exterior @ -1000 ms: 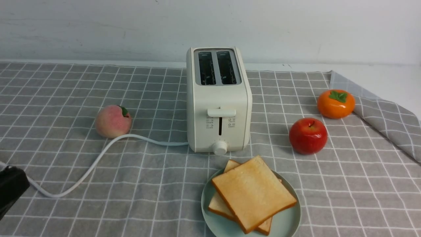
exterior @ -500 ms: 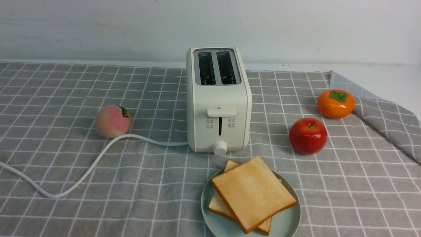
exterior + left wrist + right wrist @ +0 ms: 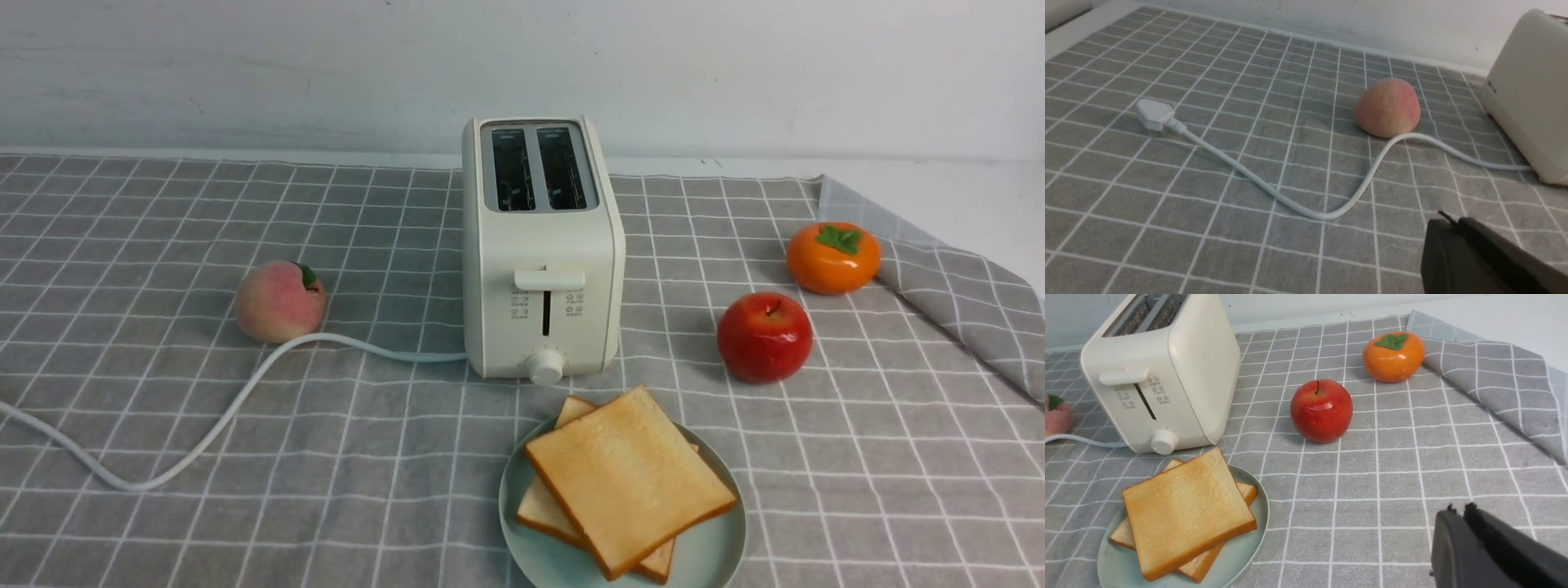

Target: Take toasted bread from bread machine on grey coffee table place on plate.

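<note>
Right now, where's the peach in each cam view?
Front view: peach sits left of the bread machine, with the white cord curving past its near side.
Left wrist view: peach is near the middle, cord looping in front of it.
Right wrist view: only a sliver of the peach shows at the frame edge, beyond the bread machine.
Shared landmark: the bread machine.

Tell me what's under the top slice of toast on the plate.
A second slice lies under the top slice, its corners sticking out, both on the plate. Most of that lower slice and the plate's middle are covered.
</note>
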